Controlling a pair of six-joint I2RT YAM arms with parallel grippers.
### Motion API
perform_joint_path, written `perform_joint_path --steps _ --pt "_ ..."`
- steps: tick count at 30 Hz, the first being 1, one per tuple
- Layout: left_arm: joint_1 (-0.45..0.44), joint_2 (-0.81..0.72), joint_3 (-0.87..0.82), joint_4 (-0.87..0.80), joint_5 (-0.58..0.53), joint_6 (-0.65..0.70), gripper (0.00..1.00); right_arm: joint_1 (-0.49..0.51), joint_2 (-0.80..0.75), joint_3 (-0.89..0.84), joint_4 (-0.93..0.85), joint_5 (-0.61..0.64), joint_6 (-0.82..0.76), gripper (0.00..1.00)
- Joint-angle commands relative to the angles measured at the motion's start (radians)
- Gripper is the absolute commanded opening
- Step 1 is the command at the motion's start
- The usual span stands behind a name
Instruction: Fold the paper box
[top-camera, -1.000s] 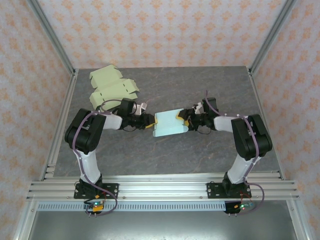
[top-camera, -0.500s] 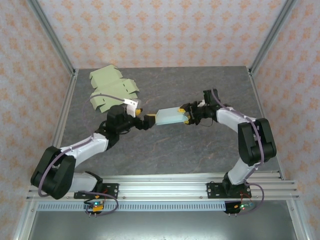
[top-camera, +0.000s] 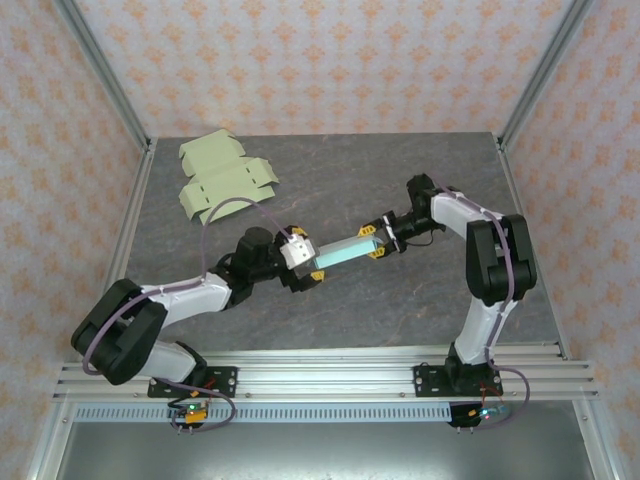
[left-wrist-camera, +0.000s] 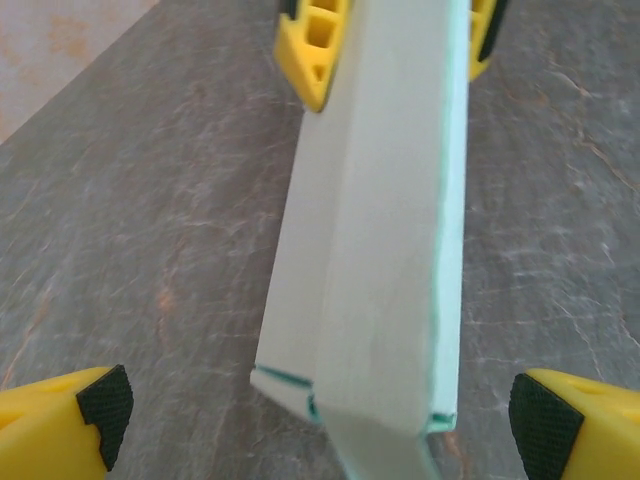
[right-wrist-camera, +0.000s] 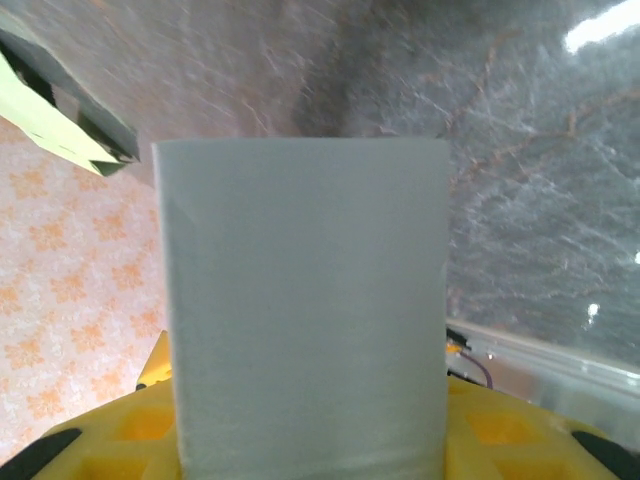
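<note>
Paper box (top-camera: 345, 250) held over the bench (top-camera: 420, 300).
One end was clamped in the right hand (top-camera: 377, 243); the left hand (left-wrist-camera: 325, 403) was spread wide around the other, not touching.

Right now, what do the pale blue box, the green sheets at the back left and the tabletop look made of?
Pale blue box: likely thin matte card; sharp creases, thin cut edges. Green sheets: seemingly similar card, flat with cut tabs and notches. Tabletop: grey veined stone look, slight sheen; stone or printed laminate, cannot tell.
</note>
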Motion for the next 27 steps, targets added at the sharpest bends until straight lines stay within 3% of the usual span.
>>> perform_joint_path --steps 1,7,13,16,21,27 --pt "-0.038 0.038 0.022 -0.005 -0.04 0.124 0.98 0.001 0.016 -0.012 -0.111 -0.026 0.016 0.42" --pt "-0.086 0.09 0.05 0.0 -0.104 0.159 0.88 0.001 0.025 -0.041 -0.043 -0.019 0.077 0.44" --pt "-0.093 0.136 0.138 -0.074 -0.16 0.089 0.6 0.0 0.016 -0.068 0.029 -0.005 0.117 0.53" --pt "-0.092 0.128 0.155 -0.129 -0.137 0.073 0.52 -0.009 -0.001 -0.085 0.073 0.003 0.123 0.64" --pt "-0.085 0.127 0.198 -0.236 -0.103 0.003 0.52 -0.071 -0.137 -0.161 0.237 0.096 0.142 0.76" --pt "-0.055 0.163 0.225 -0.244 -0.041 -0.026 0.57 -0.126 -0.293 -0.226 0.306 0.239 0.023 0.8"
